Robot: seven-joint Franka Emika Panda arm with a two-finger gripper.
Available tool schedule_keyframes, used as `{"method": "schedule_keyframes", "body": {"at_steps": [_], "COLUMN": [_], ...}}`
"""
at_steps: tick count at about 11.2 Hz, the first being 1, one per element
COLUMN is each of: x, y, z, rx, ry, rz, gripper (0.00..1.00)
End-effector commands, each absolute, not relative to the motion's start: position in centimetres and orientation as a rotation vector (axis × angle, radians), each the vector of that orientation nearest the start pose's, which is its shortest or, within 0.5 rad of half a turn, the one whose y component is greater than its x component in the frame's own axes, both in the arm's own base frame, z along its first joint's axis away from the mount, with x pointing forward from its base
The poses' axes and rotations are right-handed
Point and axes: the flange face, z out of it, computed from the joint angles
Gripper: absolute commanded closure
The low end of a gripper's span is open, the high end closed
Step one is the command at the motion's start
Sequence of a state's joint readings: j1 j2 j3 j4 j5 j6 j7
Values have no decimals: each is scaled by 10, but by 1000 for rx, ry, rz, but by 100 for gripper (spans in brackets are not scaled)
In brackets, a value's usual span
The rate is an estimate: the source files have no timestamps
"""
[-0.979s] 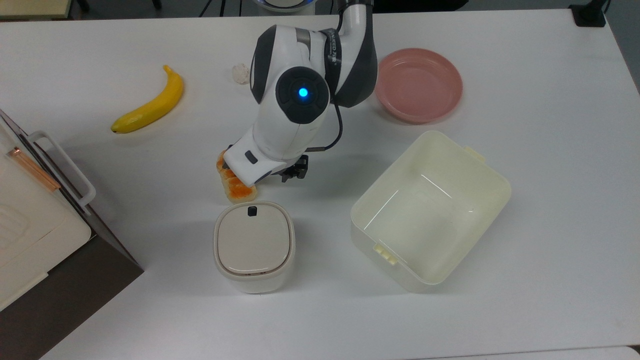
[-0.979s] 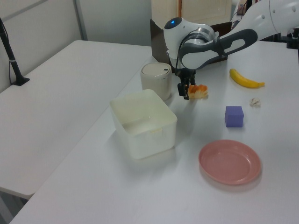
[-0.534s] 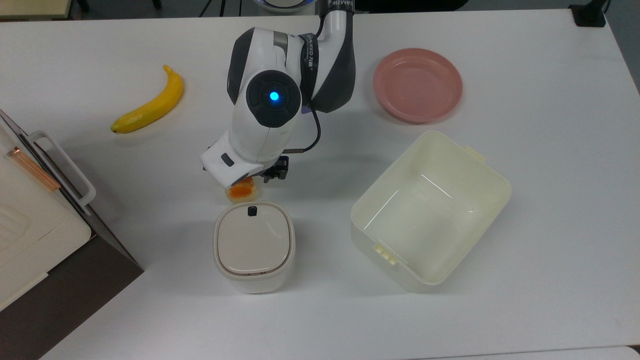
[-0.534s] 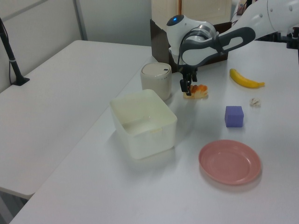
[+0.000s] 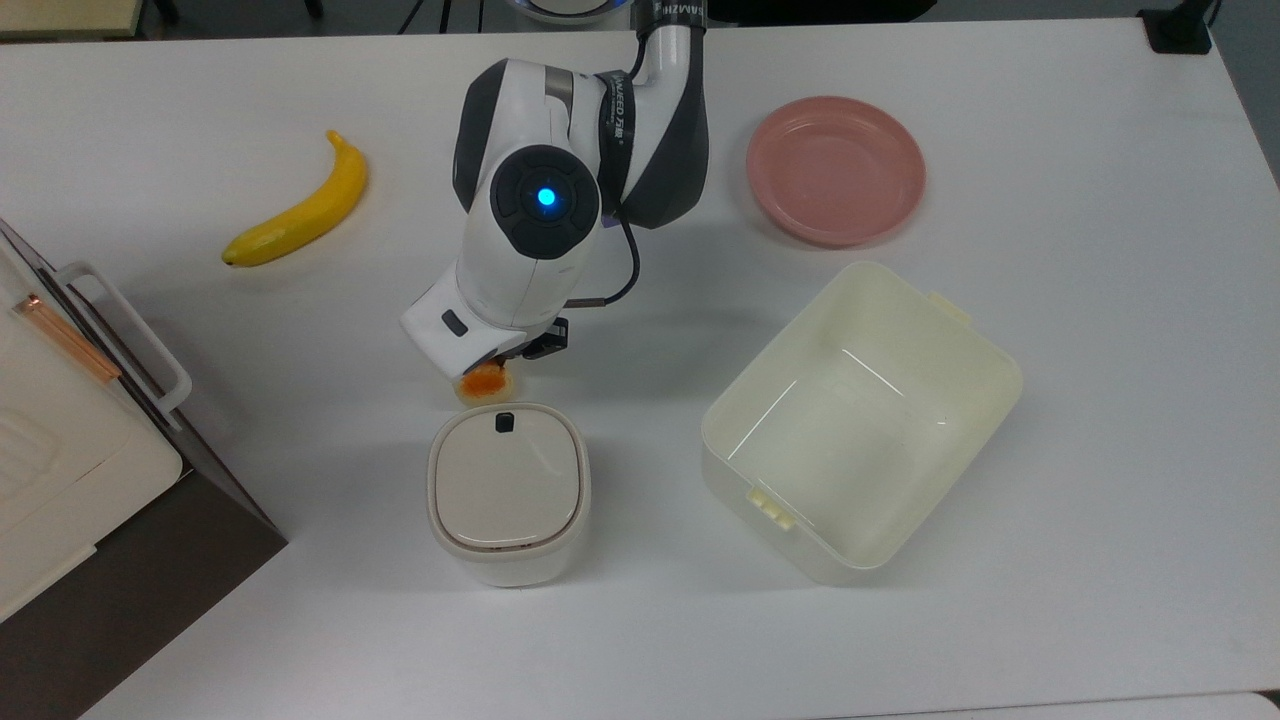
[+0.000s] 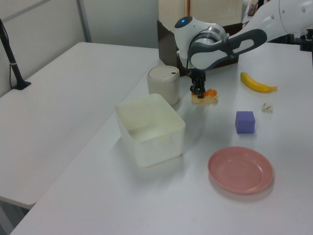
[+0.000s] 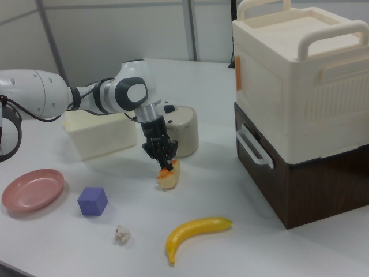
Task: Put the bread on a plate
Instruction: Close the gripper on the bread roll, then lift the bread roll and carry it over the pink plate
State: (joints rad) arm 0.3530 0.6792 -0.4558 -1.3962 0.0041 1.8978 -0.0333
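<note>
The bread (image 5: 483, 383) (image 6: 209, 96) (image 7: 169, 178) lies on the white table beside a lidded canister, its orange-brown top showing. My gripper (image 6: 197, 91) (image 7: 165, 164) points down at a slight tilt onto the bread's far end in the right view, low over it. In the top view the arm's hand covers most of the loaf. The pink plate (image 5: 836, 170) (image 6: 240, 170) (image 7: 31, 188) sits bare at the top view's upper right, well away from the bread.
A cream canister (image 5: 508, 490) stands just below the bread in the top view. An open cream tub (image 5: 1000, 390) lies right of the bread and below the plate in the top view. A banana (image 5: 300, 210), a purple cube (image 6: 245, 122), a white lumpy ball (image 7: 121, 234) and a stacked box (image 7: 300, 98) are nearby.
The arm swung toward the top view's left over the bread, then the gripper dropped lower onto it. The bread has stayed in place.
</note>
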Motion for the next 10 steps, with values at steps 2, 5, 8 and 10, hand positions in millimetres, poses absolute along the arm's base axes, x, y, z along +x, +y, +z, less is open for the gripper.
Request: {"method": "schedule_keyframes", "body": {"at_steps": [2, 5, 8, 10], "x": [709, 680, 636, 605], "y": [-10, 2, 60, 102], "z": [339, 395, 472, 503], "rx": [-3384, -3298, -3217, -3180], "ry": [-27, -97, -221, -271], "rz": [190, 149, 178, 127], "gripper": [100, 100, 100, 100]}}
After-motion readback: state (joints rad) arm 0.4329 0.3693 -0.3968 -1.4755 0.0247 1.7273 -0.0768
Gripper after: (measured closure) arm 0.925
